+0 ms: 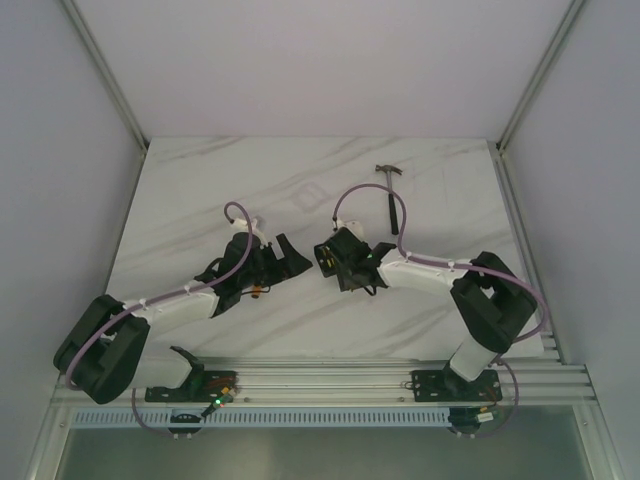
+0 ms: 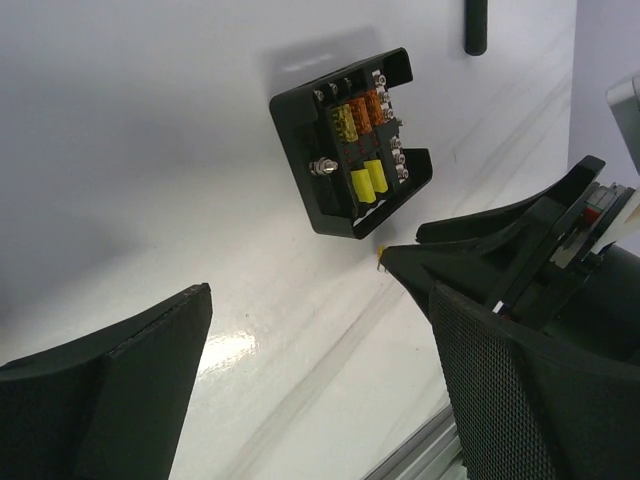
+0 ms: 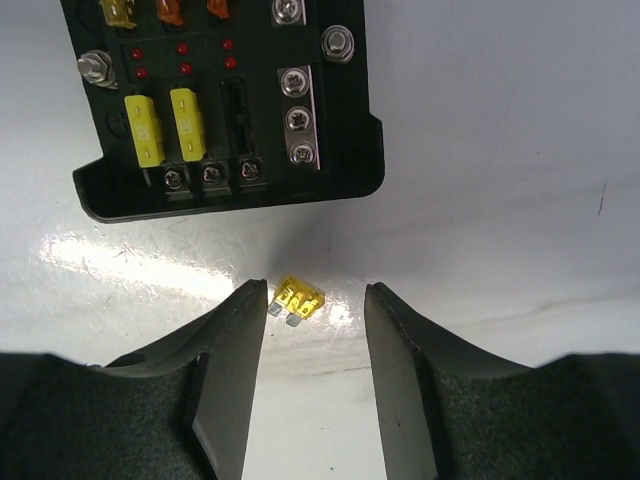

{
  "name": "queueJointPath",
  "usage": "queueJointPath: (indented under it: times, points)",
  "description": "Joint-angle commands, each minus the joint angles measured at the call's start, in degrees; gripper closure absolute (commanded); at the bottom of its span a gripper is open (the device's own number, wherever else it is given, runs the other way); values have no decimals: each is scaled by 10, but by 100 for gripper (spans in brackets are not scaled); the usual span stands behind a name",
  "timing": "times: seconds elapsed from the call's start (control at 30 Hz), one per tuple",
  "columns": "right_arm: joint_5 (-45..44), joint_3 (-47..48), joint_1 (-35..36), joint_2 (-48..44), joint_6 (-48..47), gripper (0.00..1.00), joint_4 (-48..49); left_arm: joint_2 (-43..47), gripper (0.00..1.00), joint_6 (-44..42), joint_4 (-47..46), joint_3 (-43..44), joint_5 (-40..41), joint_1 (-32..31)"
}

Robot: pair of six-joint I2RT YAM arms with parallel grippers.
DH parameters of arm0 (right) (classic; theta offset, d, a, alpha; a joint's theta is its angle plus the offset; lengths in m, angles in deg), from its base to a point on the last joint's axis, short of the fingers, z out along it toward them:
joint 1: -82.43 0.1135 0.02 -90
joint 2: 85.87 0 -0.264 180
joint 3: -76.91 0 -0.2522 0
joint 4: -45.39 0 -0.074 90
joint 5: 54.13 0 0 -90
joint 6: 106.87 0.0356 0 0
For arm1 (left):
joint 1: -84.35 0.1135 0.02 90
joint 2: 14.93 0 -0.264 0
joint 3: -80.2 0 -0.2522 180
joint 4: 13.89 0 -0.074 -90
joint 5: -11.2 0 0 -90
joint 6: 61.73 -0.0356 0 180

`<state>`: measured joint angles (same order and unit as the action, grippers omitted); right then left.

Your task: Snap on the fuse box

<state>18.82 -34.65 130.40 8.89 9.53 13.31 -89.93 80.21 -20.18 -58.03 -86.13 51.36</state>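
The top view alone takes in both arms reaching inward over the white marbled table (image 1: pixel 200 200). A hammer (image 1: pixel 393 195) lies beyond the right arm. A faint clear lid (image 1: pixel 311 195) lies flat to the hammer's left, apart from everything else. In that view the fuse box is hard to pick out among the dark gripper parts.

The left wrist view shows the fuse box (image 2: pixel 352 145) whole: a black square tray lying uncovered on the table. It holds 2 yellow fuses in the near row, and 1 yellow and 2 orange in the far row. The left gripper (image 2: pixel 295 275) has its jaws spread wide with nothing between them, and the box lies beyond the tips.

Only the right wrist view gives the detail: 6 red dots in 2 rows of 3, silver screws, and a 3rd slot open beside the 2 yellow fuses. A loose yellow fuse (image 3: pixel 298 299) lies on the table just short of the box's near edge. It sits between the tips of the right gripper (image 3: pixel 313 295), whose jaws are partly spread and pinch nothing.

Any print on the fuses is too small to read.
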Motion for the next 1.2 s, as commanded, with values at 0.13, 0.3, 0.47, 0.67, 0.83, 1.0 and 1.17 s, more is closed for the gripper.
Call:
queueJointPath:
  times: [0.13, 0.3, 0.47, 0.67, 0.83, 1.0, 1.17]
  points:
    - [0, 5, 5, 28, -8, 49, -23, 5, 1, -7, 7, -3, 10, 2]
    - [14, 3, 4, 31, -16, 49, -51, 5, 1, -9, 7, -2, 8, 2]
    - [21, 2, 2, 14, -19, 48, -83, 4, 0, -9, 8, 0, 10, 2]
    - [41, 22, -5, 10, -20, 48, -86, -1, 0, -10, 9, 4, 7, 2]
    - [39, 51, -7, 29, -14, 49, -80, -2, 0, -10, 9, 5, 8, 2]
    - [41, 77, -13, 56, 13, 49, -80, -4, 0, -11, 10, 6, 9, 2]
    - [43, 85, -21, 72, 48, 50, -90, -5, 0, -12, 11, 7, 9, 2]
